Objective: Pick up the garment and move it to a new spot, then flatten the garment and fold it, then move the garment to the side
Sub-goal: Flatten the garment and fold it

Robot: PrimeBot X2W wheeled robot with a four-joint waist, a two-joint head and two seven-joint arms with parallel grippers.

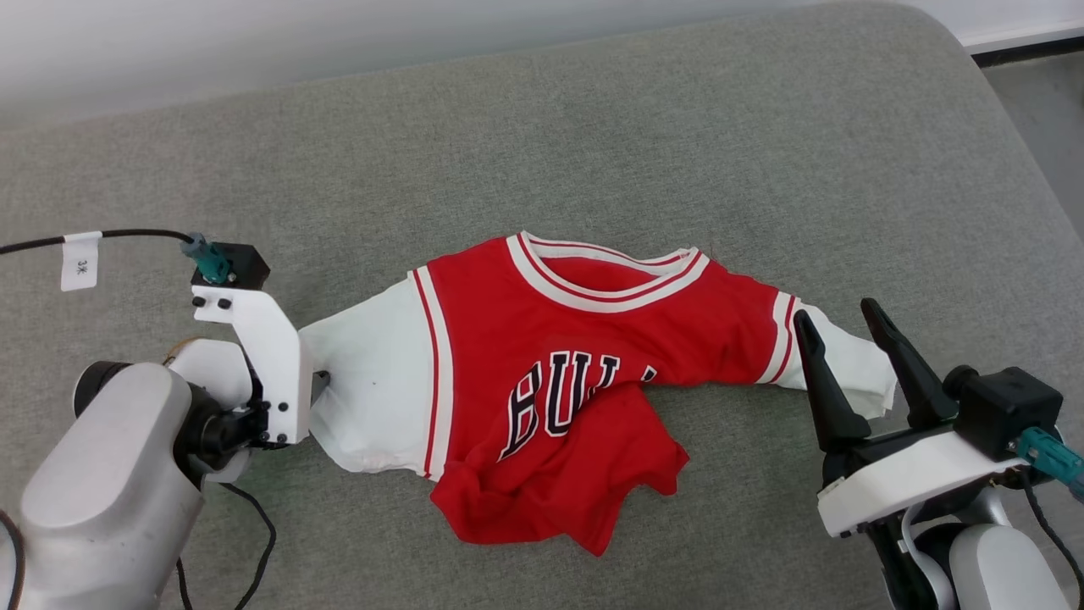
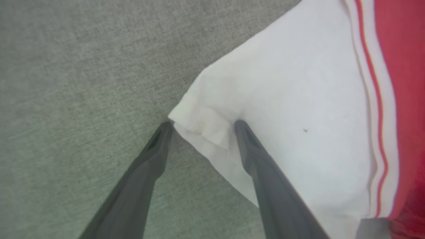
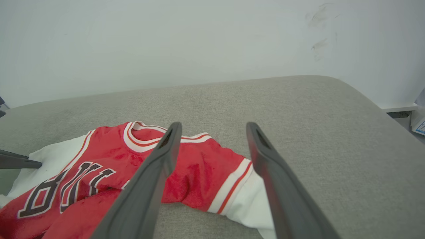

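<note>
Garment [image 1: 542,339] lies crumpled mid-cushion [image 1: 677,127], hem bunched up. Left gripper [image 2: 204,124] is spread wide, straddling the white sleeve [image 2: 282,99] at its corner. Close there and it may pinch only a thin edge that slips on the lift. Right gripper [image 1: 837,313] is wide and empty by the other sleeve [image 1: 860,364] — uneven pulls could twist the shirt.

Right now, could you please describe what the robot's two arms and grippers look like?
The left gripper and right gripper each have two long, dark grey, tapering fingers mounted on white plates. The forearms are rounded and silver-grey. Each wrist carries a small black box with a teal plug; the left one's thin black cable bears a white tag.
</note>
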